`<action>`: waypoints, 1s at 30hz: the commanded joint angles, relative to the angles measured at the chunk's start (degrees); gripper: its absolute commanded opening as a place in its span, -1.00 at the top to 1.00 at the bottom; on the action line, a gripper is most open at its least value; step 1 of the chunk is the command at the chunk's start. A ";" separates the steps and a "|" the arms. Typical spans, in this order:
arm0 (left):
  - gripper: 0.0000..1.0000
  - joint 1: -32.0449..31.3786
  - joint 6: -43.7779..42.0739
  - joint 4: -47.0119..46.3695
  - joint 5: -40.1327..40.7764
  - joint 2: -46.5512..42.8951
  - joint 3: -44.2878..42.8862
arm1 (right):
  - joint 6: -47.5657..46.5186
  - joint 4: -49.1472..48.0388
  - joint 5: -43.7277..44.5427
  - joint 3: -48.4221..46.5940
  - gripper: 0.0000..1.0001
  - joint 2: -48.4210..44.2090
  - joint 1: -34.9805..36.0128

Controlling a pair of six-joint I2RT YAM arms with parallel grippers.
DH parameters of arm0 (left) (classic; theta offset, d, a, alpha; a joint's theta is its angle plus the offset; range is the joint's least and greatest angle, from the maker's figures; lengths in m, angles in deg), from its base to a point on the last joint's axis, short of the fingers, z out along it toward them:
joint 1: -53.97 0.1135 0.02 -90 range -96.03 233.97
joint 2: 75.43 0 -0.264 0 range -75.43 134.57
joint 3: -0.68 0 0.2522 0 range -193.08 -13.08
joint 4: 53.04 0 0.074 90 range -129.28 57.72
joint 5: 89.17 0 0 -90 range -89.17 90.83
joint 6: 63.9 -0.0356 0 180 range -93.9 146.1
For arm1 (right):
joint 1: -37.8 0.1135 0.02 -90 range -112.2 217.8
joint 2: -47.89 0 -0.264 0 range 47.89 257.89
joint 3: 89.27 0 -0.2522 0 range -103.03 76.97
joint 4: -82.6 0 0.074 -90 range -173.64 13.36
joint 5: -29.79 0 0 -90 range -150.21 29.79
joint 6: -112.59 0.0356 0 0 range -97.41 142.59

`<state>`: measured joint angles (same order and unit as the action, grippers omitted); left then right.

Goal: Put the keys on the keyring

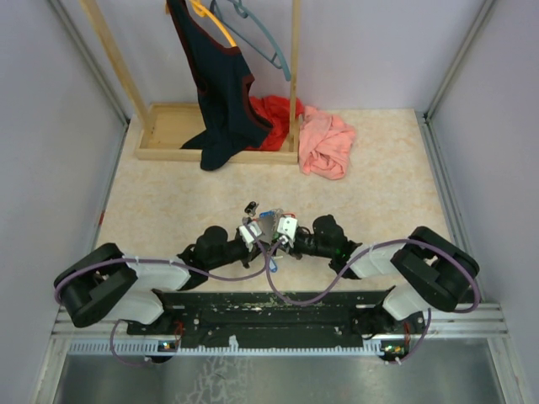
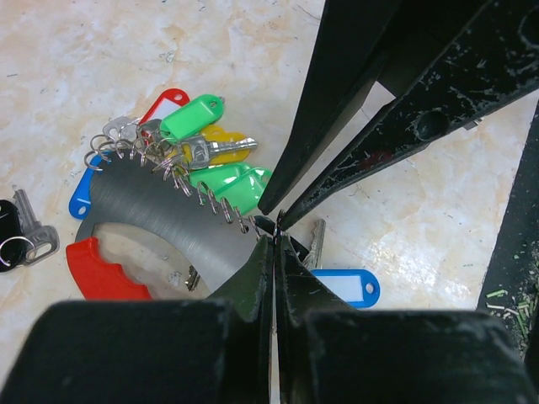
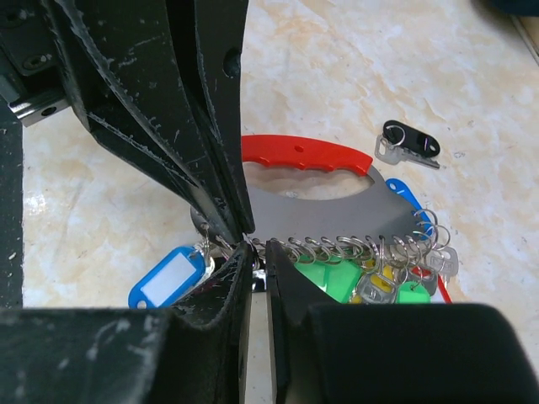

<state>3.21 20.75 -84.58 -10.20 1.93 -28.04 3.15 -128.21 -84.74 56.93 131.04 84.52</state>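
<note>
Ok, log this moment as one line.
left gripper: shut at coil end of keyring | right gripper: tips alongside, grip unclear | blue key: at tips, threading unclear | dark key: loose, apart

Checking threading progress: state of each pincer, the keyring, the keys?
left pincer: shut at the coil end
right pincer: narrow gap, grip unclear
keyring: lying flat, several keys threaded
blue key by pincers: lying flat, threading unclear
black key: loose, off the keyring
</note>
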 commanded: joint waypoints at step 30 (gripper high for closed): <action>0.59 -2.60 10.30 -4.40 0.16 -6.40 0.53 | -4.40 5.52 1.42 -0.90 1.00 -6.99 0.13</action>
<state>1.54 29.37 -86.28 -7.14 0.38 -27.97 1.18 -124.78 -83.91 56.30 129.06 84.52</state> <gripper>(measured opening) 0.152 0.012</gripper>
